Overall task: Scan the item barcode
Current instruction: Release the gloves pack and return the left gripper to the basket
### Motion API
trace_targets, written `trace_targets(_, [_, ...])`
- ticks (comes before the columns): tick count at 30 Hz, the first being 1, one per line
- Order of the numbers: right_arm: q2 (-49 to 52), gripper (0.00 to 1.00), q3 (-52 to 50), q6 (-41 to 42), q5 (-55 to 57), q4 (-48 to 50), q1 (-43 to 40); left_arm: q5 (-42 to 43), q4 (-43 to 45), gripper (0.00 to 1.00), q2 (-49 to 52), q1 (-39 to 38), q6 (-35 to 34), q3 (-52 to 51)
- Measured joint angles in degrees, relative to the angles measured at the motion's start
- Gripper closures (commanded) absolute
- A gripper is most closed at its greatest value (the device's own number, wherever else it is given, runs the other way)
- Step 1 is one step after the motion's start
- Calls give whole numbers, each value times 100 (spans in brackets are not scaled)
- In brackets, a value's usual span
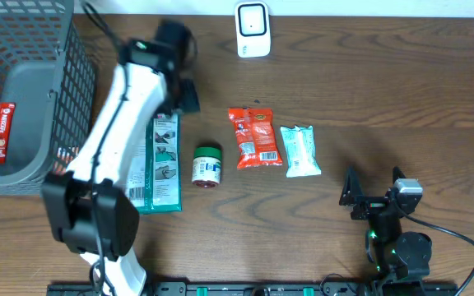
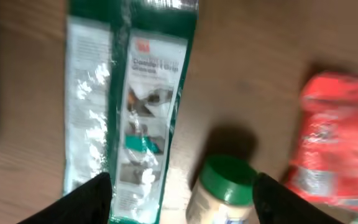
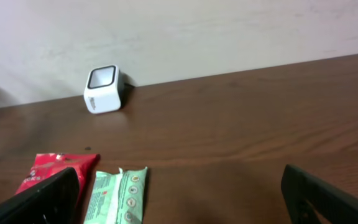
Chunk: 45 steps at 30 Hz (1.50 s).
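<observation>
The left fingers (image 2: 89, 200) are wide apart and hold nothing. They hang in the air and touch none of the things. Under them lies the green pack (image 2: 135, 106), flat on the bench (image 1: 369, 90) with its printed side up. From above, the pack's long side runs from the near edge toward the far edge, tilted only a little. The left arm (image 1: 122, 99) hides part of it, and the fingers are over its far end. Just beside the pack is a small jar (image 1: 207, 164) with a green lid. Next come a red packet (image 1: 253, 137) and a pale green packet (image 1: 300, 150). The white scanner (image 1: 253, 29) stands at the far edge, well apart from the pack. The right fingers (image 3: 42, 199) are wide open too and hold nothing. A grey basket (image 1: 23, 49) sits on the left.
</observation>
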Motion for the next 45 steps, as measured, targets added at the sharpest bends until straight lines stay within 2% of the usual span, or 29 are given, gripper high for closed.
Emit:
trace_targets(4, [0,1,0,0,2,4,0,-151,-551,28,-264,516,166,1405])
trace_targets(8, [0,1,0,0,2,4,0,-369,-614,28,-800,1438,188,2105])
trace_targets(14, [0,1,0,0,2,4,0,-514,-892,28,-1097,3126,116,2184])
trace_targets(20, [0,1,0,0,2,4,0,-577,-898,27,-730,4218,7,1700])
trace_targets(27, [0,1,0,0,2,4,0,-577,-894,18,-131,4400,210,901])
trace_targets(33, [0,1,0,0,2,4,0,-575,-793,16,208,4271,339,192])
trace_targets(42, [0,1,0,0,2,4,0,-584,20,15,678,4245,422,-769])
trace_targets(45, [0,1,0,0,2,4,0,-601,269,12,802,4247,422,-984])
